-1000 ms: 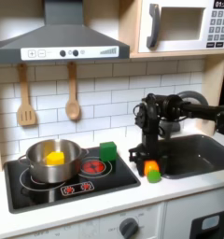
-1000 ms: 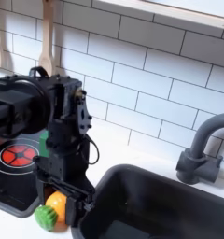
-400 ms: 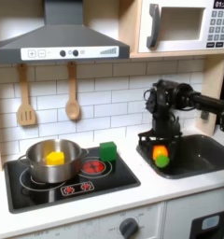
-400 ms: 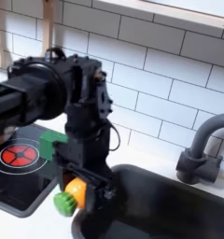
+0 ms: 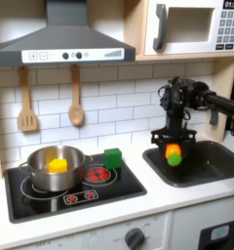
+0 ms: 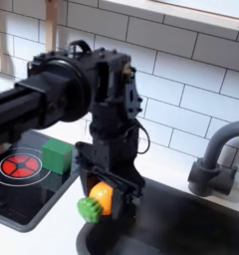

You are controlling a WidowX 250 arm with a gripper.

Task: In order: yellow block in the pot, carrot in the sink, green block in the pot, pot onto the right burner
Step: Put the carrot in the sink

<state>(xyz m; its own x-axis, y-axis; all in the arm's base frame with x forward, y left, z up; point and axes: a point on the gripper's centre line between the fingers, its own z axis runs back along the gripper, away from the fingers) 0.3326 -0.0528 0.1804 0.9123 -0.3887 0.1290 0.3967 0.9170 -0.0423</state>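
One carrot (image 5: 173,154) hangs clamped in the gripper (image 5: 173,151), its green end pointing to the front and its long axis near level, above the sink's (image 5: 212,168) edge nearest the stove (image 5: 51,200). In the second exterior view the jaws close on the orange body (image 6: 100,197) over the basin's near-left corner (image 6: 141,234). The basin lies straight below the claw, so a release should drop it inside. The yellow block (image 5: 57,166) sits in the pot (image 5: 36,174), the green block (image 5: 113,158) beside it
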